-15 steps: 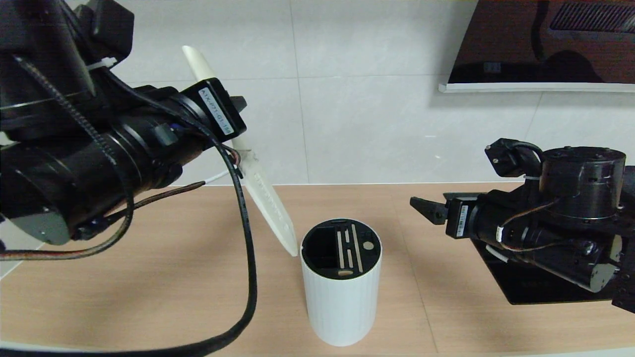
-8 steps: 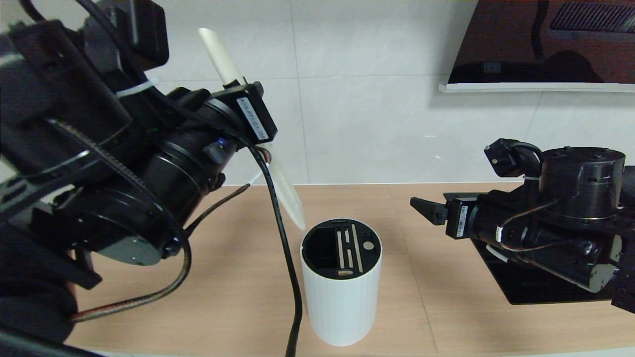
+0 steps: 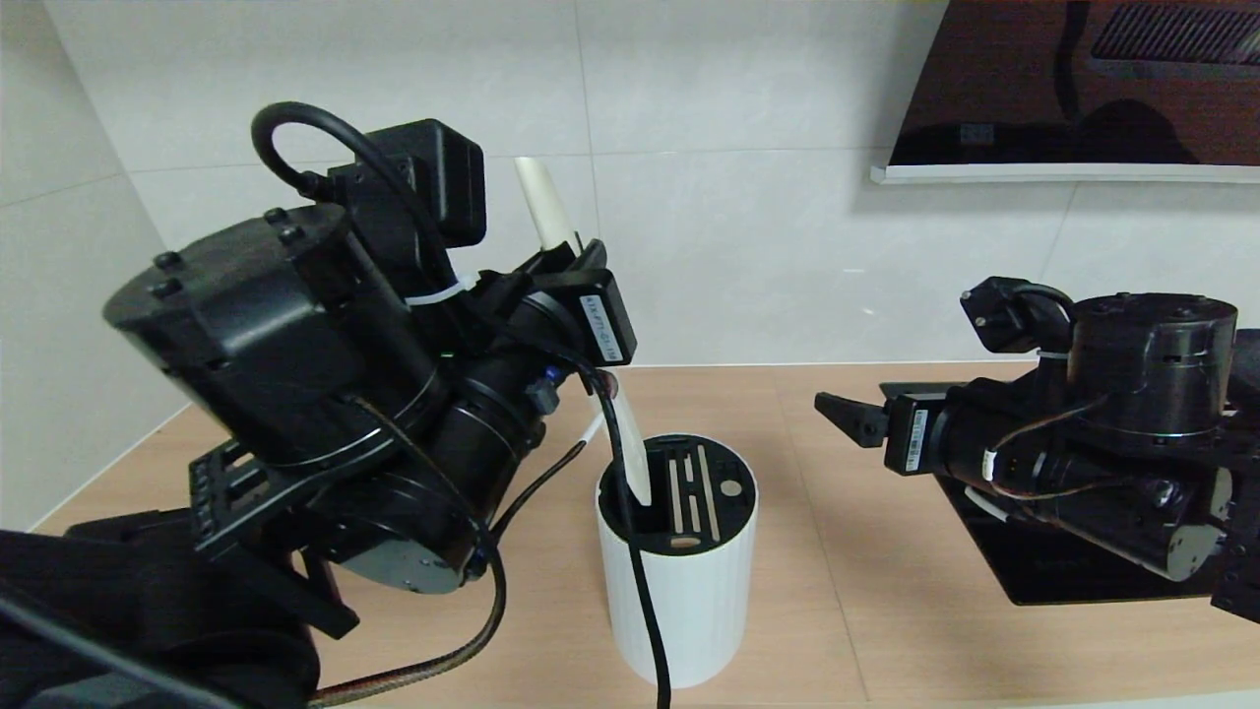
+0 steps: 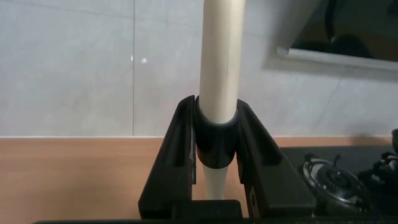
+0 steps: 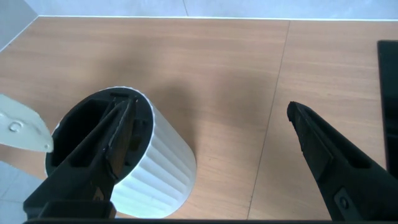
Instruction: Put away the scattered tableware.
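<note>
A pale wooden countertop [image 3: 886,611] runs left to right below a tiled wall. Near its middle stands a white cylindrical holder [image 3: 679,581] with a black top, which has one big open compartment on the left and narrow slots to the right. Above and left of the holder, the left gripper [image 4: 216,124] is clamped tight round the handle of a long cream utensil [image 3: 546,212]. The utensil is tilted, handle up and far, tip down at the mouth of the big compartment. We cannot tell whether the tip has entered. Right of the holder and well apart from it, the right gripper [image 5: 211,109] is spread wide and empty. We judge the utensil is being stowed. Next we would lower it straight down into the compartment, then let go.
</note>
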Available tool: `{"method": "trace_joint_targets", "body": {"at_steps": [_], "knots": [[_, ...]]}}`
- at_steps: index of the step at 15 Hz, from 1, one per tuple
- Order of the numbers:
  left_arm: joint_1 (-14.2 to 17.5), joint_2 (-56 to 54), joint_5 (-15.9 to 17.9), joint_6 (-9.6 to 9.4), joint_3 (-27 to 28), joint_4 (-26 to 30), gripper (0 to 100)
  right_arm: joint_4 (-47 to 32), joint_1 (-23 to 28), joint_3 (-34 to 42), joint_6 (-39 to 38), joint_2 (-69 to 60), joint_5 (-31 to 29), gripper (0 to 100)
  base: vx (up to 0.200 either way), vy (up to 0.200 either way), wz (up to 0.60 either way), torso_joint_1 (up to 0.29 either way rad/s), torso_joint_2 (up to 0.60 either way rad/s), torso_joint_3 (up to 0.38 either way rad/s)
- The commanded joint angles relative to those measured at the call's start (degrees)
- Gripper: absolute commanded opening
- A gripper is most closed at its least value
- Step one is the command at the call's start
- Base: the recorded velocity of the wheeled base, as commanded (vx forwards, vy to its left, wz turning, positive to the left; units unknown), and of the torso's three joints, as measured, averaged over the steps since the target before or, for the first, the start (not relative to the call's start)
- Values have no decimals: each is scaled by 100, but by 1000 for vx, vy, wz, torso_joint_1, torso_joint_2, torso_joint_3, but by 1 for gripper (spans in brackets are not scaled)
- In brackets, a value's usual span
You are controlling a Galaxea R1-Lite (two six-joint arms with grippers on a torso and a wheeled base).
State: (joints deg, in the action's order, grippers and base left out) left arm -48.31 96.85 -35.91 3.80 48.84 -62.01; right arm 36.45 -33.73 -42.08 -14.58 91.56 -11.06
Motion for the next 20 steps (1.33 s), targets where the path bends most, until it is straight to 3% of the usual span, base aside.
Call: {"method": "trace_joint_targets", "body": {"at_steps": [1, 15, 20], "knots": [[-3, 141, 5, 15, -6, -4, 0, 2, -2, 7, -1, 11, -2, 100, 0, 0, 0, 0, 0, 0], [-3, 853, -3, 112, -76, -434, 0, 2, -2, 16, -1, 28, -2, 100, 0, 0, 0, 0, 0, 0], [-3, 1310, -241, 112, -76, -751, 0, 2, -2, 16, -1, 37, -2, 100, 0, 0, 0, 0, 0, 0]]}}
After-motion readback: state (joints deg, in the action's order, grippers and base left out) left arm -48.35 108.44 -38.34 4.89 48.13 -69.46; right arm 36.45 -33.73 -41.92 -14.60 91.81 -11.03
